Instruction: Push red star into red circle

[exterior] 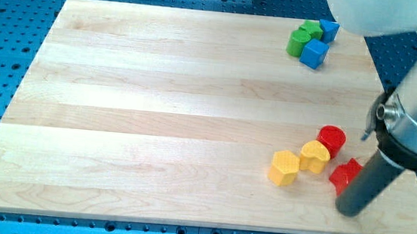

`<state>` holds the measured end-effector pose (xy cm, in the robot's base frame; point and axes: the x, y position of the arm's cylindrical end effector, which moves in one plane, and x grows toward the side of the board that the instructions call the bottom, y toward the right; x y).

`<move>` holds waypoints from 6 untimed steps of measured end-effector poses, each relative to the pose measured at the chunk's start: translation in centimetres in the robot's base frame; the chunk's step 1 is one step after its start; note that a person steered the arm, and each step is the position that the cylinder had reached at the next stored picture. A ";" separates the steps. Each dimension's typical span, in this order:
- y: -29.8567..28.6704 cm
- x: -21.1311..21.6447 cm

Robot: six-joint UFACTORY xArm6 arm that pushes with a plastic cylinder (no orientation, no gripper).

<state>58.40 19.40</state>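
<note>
The red star [343, 174] lies near the board's lower right. The red circle [331, 138] sits just above and to the left of it, a small gap apart. My tip [349, 210] rests on the board right below the star, at its lower right edge, and looks to be touching it. The dark rod rises from there up and to the right and hides part of the star's right side.
A yellow heart [315, 155] touches the red circle's lower left. A yellow hexagon [284, 167] lies left of the heart. A green block [300, 40], a blue cube [314, 53] and another blue block [327, 29] cluster at the top right. The wooden board [156, 112] lies on a blue perforated table.
</note>
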 end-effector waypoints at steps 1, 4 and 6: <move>-0.3 0.2; 2.5 1.9; 1.1 1.3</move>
